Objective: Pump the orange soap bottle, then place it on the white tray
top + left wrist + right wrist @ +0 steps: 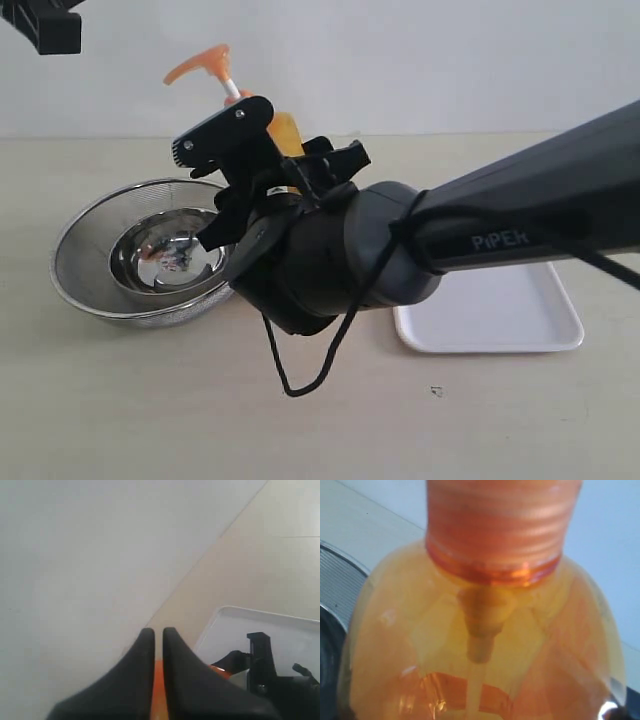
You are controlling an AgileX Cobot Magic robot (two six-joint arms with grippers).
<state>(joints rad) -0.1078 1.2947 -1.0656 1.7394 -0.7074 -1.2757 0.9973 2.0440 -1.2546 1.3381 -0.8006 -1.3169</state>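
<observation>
Exterior: right gripper (pixel 275 145) reaches across from the right, jaws seemingly clamped on the orange soap bottle (pixel 287 133), just right of the mesh strainer (pixel 80 250), which cradles a smaller steel bowl (pixel 130 262). The pump head (pixel 200 62) is up, so pumping looks undone; white tray (pixel 500 325) lies near right. Left wrist: left gripper (pixel 154 632) nearly together, gripping nothing; probably it must press the pump head next. Right wrist: bottle fills the view, dip tube (pixel 480 635) visible through the orange soap, jaws just showing at both lower corners.
</observation>
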